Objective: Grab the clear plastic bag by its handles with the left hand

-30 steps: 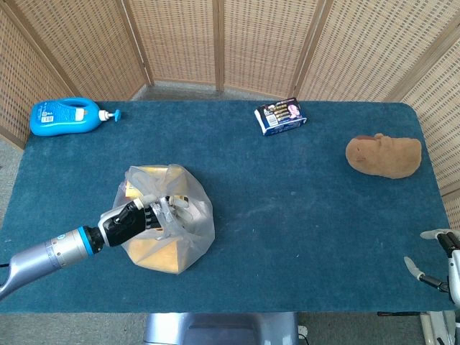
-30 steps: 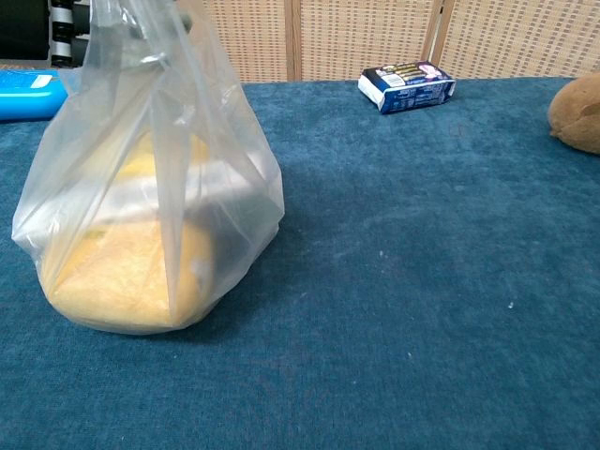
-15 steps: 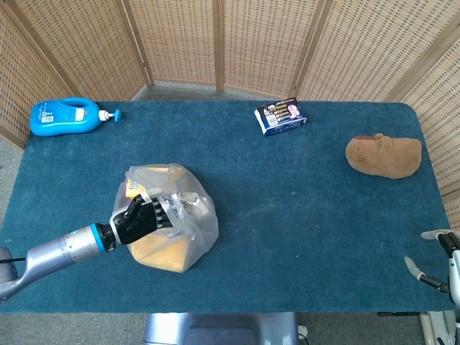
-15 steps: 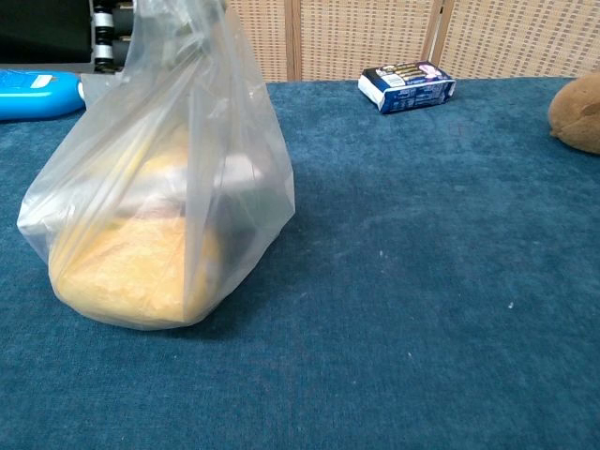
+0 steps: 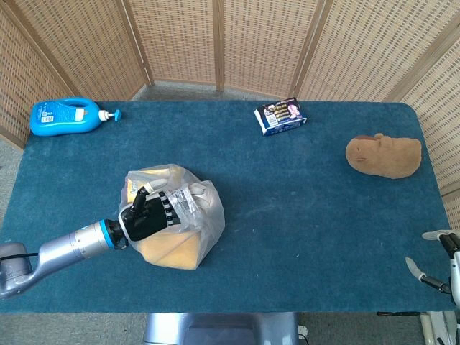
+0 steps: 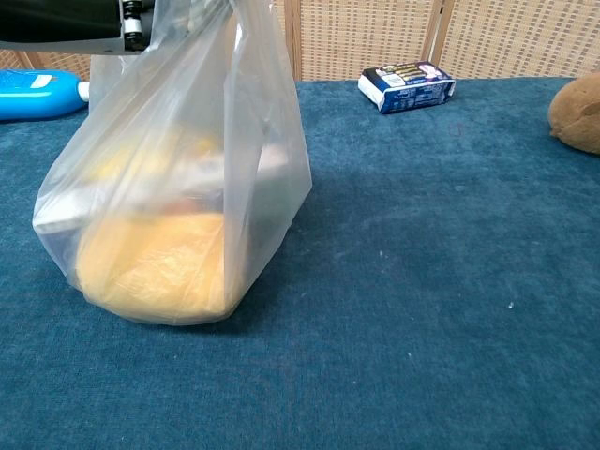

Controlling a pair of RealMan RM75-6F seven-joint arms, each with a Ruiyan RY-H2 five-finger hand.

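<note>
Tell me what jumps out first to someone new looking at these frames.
The clear plastic bag with yellow contents, near the table's front left, its handles gathered in the left robot hand. It fills the left of the chest view, pulled up taut. Further off: a blue pump bottle at the far left corner, a small printed box at the far middle, and a brown plush toy at right.

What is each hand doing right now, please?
Left hand: holding the clear plastic bag by its handles.
Right hand: only an edge shows at the frame's corner; it is open and empty.
</note>
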